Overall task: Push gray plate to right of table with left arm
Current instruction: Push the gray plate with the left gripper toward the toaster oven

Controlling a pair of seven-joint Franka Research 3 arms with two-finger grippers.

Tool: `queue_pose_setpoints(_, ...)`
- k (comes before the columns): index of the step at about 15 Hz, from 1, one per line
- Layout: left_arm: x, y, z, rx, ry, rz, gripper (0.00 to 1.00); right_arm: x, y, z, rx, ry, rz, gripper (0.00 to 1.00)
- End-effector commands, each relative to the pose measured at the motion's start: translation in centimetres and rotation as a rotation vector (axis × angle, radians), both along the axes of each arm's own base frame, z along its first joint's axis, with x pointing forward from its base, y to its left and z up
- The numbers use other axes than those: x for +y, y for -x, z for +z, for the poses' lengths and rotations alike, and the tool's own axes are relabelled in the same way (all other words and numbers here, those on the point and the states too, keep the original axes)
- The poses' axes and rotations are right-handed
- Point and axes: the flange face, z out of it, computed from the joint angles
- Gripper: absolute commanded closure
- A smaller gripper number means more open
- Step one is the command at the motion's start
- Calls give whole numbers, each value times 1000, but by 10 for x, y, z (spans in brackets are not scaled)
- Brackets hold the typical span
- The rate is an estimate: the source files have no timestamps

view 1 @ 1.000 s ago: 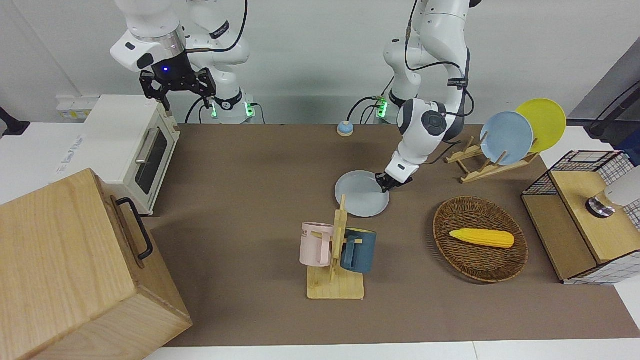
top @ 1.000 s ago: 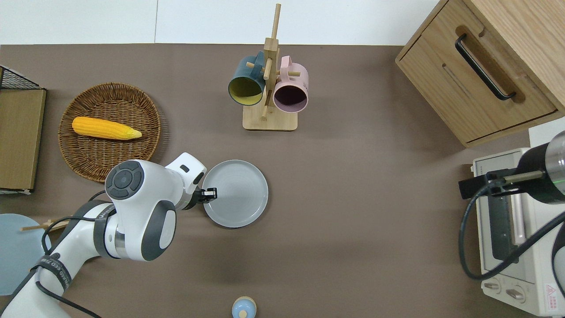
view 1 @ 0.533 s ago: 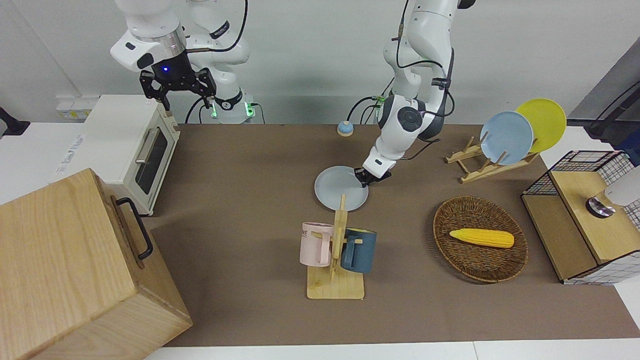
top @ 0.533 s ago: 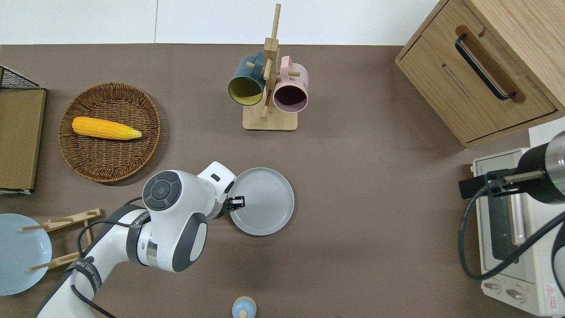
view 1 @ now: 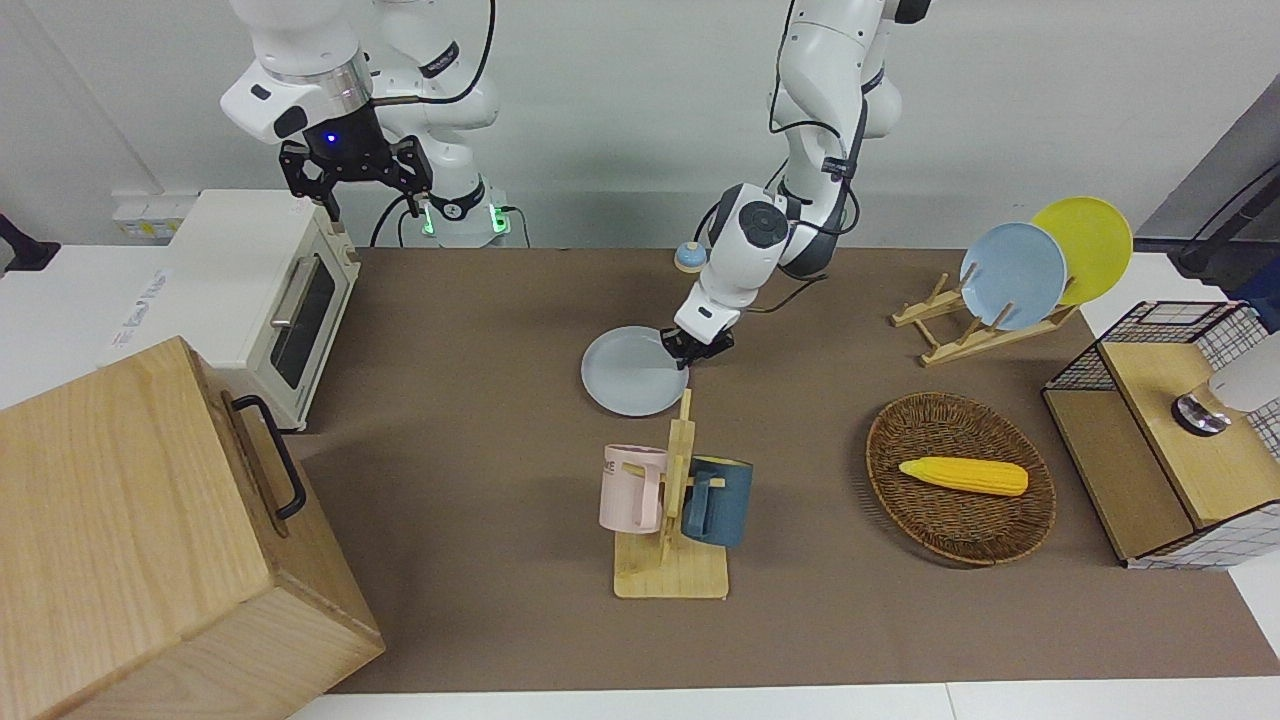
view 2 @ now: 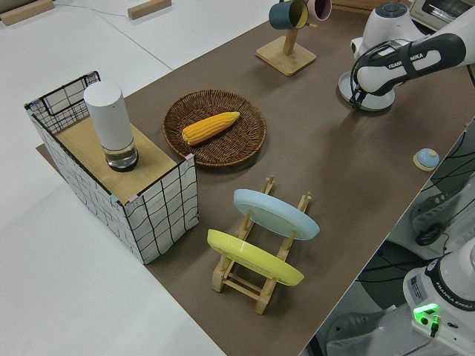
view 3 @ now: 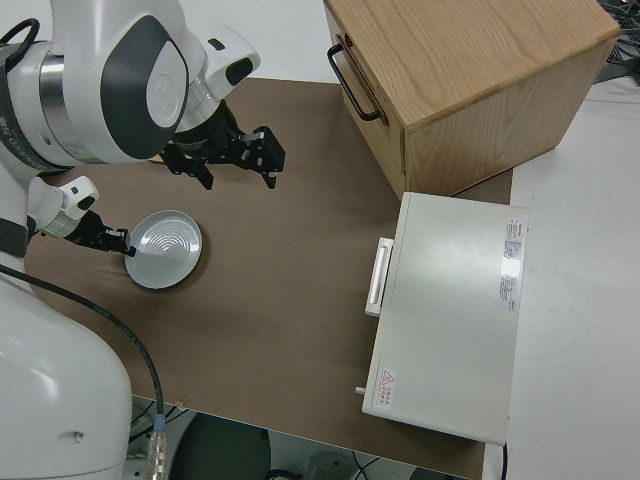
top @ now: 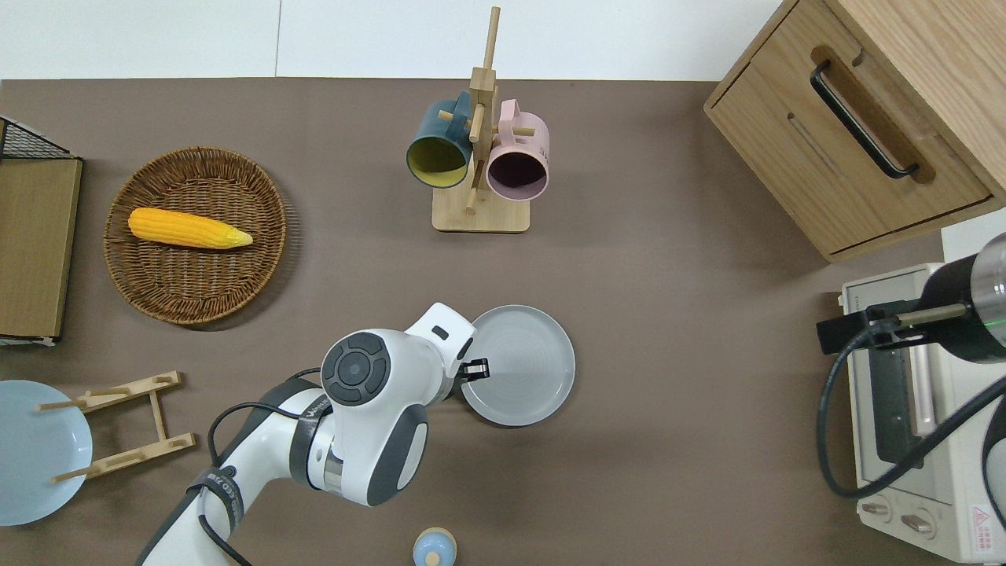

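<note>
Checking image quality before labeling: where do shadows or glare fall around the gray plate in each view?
Overhead view: the left arm's soft shadow darkens the table around the gray plate. Right side view: bright glare rings on the plate. Front view: even light, no glare.

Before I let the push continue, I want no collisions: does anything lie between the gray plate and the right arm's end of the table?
Nothing visible. From the gray plate, pushed by the left hand, bare table runs to the toaster oven.
</note>
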Motion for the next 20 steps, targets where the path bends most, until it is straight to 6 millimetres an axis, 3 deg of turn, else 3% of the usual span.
queue_pose_setpoints(1,-40,11,-27,6,23,27,1000,-3,4,4,4,11,2,5)
queue_pose_setpoints(4,-80,14,-30,-20,52,50,1000,-3,4,4,4,11,2,5)
queue_pose_setpoints(10,-136,27,-18,-3,114,85,1000,-3,4,4,4,11,2,5)
queue_pose_setpoints(17,-150,29,-21,-4,122,86,1000,-3,4,4,4,11,2,5)
queue_pose_setpoints(19,-149,28,-21,5,120,118,909,-3,4,4,4,11,2,5)
queue_pose_setpoints(20,-148,27,-20,4,121,122,766,-3,4,4,4,11,2,5)
